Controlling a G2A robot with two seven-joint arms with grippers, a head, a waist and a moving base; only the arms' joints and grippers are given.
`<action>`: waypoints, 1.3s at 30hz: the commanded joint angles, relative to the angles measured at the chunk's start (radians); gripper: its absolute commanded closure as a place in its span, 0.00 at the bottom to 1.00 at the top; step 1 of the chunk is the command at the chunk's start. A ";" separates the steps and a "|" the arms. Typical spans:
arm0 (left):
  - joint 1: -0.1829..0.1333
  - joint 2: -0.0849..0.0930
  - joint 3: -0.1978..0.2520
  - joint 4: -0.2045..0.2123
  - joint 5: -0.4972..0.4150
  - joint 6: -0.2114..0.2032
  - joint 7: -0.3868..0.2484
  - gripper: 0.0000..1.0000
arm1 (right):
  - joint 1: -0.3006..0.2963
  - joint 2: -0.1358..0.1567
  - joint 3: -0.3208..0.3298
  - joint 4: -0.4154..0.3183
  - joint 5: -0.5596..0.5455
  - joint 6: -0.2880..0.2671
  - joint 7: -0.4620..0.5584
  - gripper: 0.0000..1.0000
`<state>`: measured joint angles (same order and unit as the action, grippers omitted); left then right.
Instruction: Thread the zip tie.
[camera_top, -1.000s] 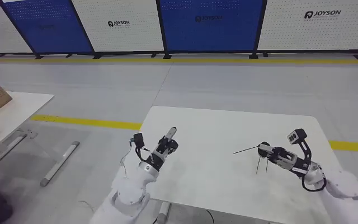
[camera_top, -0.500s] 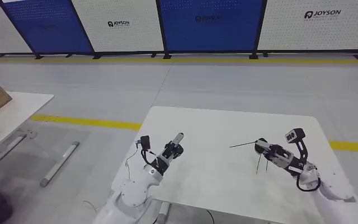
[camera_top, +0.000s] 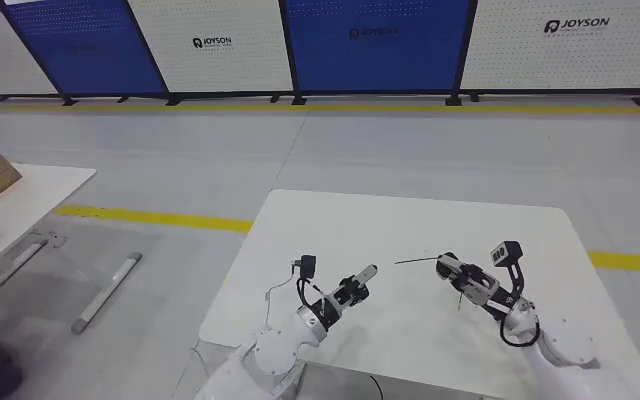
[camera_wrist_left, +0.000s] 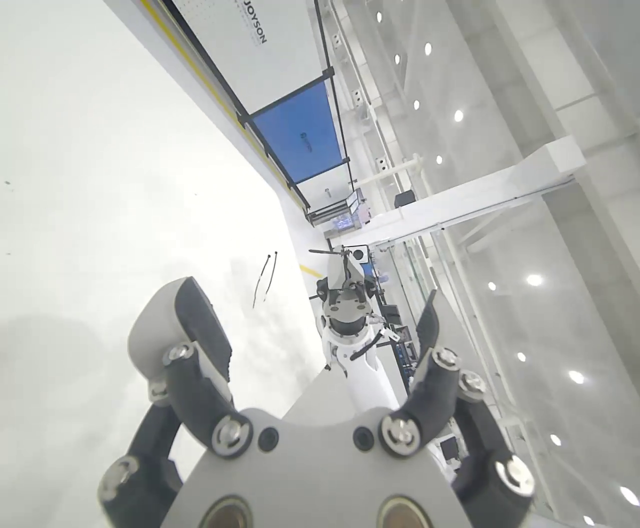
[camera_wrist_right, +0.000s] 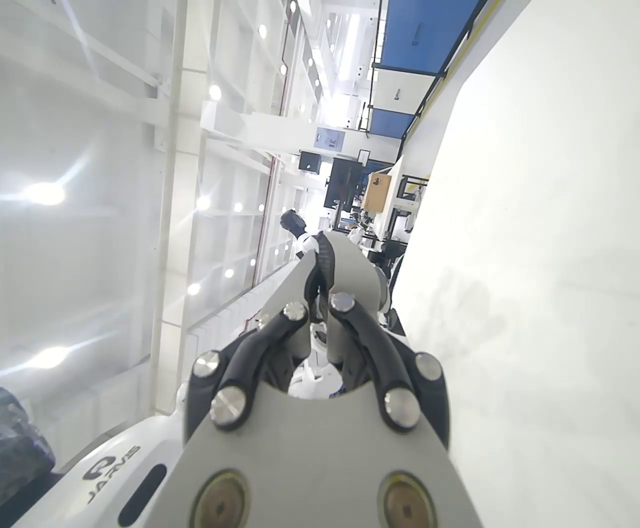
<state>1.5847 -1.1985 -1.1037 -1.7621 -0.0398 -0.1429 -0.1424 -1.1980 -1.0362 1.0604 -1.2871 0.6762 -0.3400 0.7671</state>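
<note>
The zip tie (camera_top: 417, 261) is held in the air over the white surface (camera_top: 400, 215). It is pinched at one end by the right tool (camera_top: 445, 264), whose fingers are pressed together on it, and its free length is pointed across toward the left tool (camera_top: 366, 272). The left tool is spread wide with nothing between its fingers, and it is raised above the surface, apart from the strip's tip. The step in hand is judged to be the approach before threading: the tie is already off the surface, but no loop is formed and its 2 ends are not yet brought together. The next move is judged to call for the free end to be taken by the left tool, so fine alignment with a thin, springy strip will be needed. 2 spare zip ties (camera_wrist_left: 265, 280) are seen lying side by side on the surface near the right arm. Whether the head or the tail is gripped cannot be told, and in the right wrist view the strip is hidden by the closed fingers.
</note>
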 joint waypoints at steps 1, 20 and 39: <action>0.000 0.000 0.000 0.000 0.000 0.000 0.000 0.00 | 0.000 0.000 0.000 0.000 0.000 0.000 0.000 1.00; -0.055 -0.025 0.105 0.100 -0.003 -0.061 0.064 0.00 | 0.026 -0.066 -0.124 -0.020 -0.060 0.020 -0.221 1.00; -0.211 -0.065 0.170 0.172 -0.202 0.031 0.075 0.00 | 0.026 -0.066 -0.124 -0.020 -0.060 0.020 -0.221 1.00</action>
<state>1.3736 -1.2638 -0.9338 -1.5893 -0.2419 -0.1110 -0.0667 -1.1718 -1.1020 0.9368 -1.3074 0.6161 -0.3201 0.5463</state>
